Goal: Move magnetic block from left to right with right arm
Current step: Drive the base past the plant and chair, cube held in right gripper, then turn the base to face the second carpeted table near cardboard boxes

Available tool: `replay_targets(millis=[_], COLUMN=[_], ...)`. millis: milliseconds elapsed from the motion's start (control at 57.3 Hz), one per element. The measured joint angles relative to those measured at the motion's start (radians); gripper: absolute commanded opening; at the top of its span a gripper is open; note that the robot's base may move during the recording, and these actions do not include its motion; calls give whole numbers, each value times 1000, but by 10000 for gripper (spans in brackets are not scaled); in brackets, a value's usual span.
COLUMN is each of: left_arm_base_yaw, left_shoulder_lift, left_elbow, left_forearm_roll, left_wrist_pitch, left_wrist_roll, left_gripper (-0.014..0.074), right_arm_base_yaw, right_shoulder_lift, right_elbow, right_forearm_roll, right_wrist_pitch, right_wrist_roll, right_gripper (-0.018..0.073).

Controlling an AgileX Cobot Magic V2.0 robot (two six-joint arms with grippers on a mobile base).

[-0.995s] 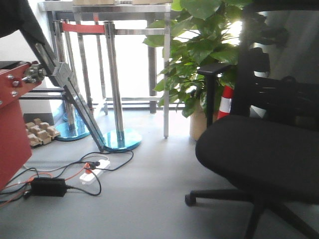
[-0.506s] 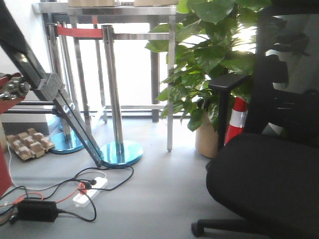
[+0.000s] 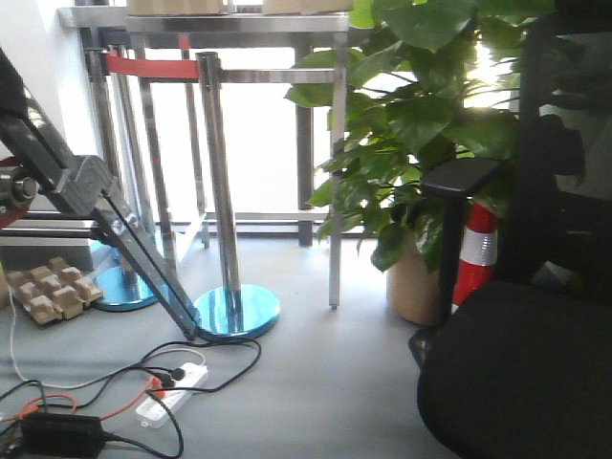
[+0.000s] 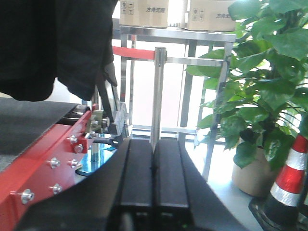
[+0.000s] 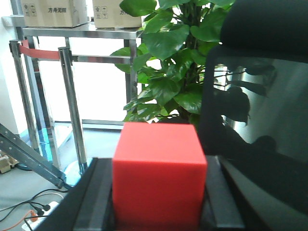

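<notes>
While the right gripper [image 5: 158,202] clamps its jaws on the matte red cube [image 5: 159,168], jaws of the left gripper [image 4: 154,183] meet.
Ahead: leafy green potted plant [image 5: 166,79], steel stanchion posts [image 5: 72,110], black office chair [image 5: 262,144] close at right.

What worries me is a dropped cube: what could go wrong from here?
The magnetic block is pinched only at its two sides by the right gripper; a jolt might let it slip. The black office chair looks close on the right, so swinging that way might clip it.
</notes>
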Motion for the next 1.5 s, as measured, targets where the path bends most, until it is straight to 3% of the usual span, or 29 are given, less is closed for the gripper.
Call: replay_targets(millis=[1502], left_arm_base_yaw=[0], left_shoulder_lift=[0], left_elbow=[0], left_forearm_roll=[0], left_wrist_pitch=[0], left_wrist_roll=[0], left_gripper=[-126], right_arm_base_yaw=[0], right_shoulder_lift=[0], right_elbow=[0], right_forearm_roll=[0], right_wrist_pitch=[0], right_wrist_roll=[0], right_gripper=[319])
